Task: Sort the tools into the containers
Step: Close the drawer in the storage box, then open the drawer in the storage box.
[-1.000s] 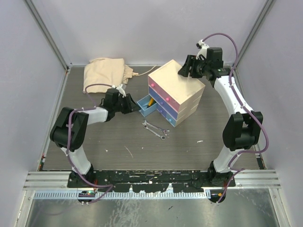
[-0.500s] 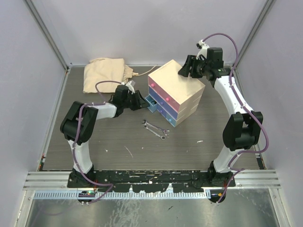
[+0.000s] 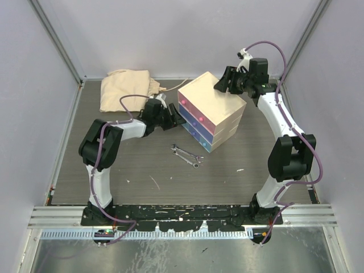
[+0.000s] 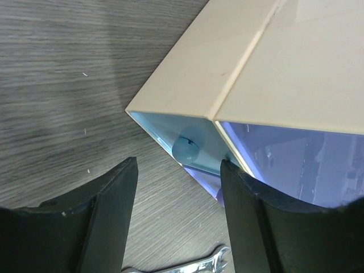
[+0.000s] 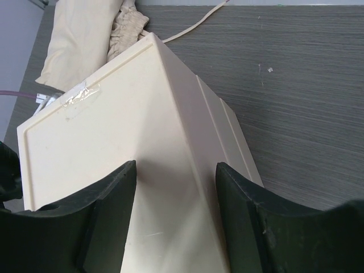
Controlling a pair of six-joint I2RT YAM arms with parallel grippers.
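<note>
The grey wood-grain counter [image 3: 142,170] is carrying everything. The cream chest [image 3: 219,99] is standing on it right of centre, turned at an angle, with all its drawers sitting pushed in. A beige cloth bag [image 3: 125,88] is lying crumpled at the far left corner, close to the chest.

The right end effector [image 3: 220,84] is hanging over the far top corner of the chest with its fingers spread and pinching nothing; whether they are touching the lid I cannot tell. The left end effector [image 3: 170,118] is reaching low across the counter to the chest's near-left corner. Its fingers are also standing spread with nothing between them.

The pink drawers [image 3: 192,111] are forming the top row, with blue fronts showing beneath. The light-blue drawer [image 4: 165,128] is sitting closed at the corner facing the left wrist camera.

Two silver spanners [image 3: 187,154] are lying together on the counter just in front of the chest.

The light-blue drawer's small round knob [image 4: 185,149] is sitting just beyond the left fingertips, in line with the gap between them.
</note>
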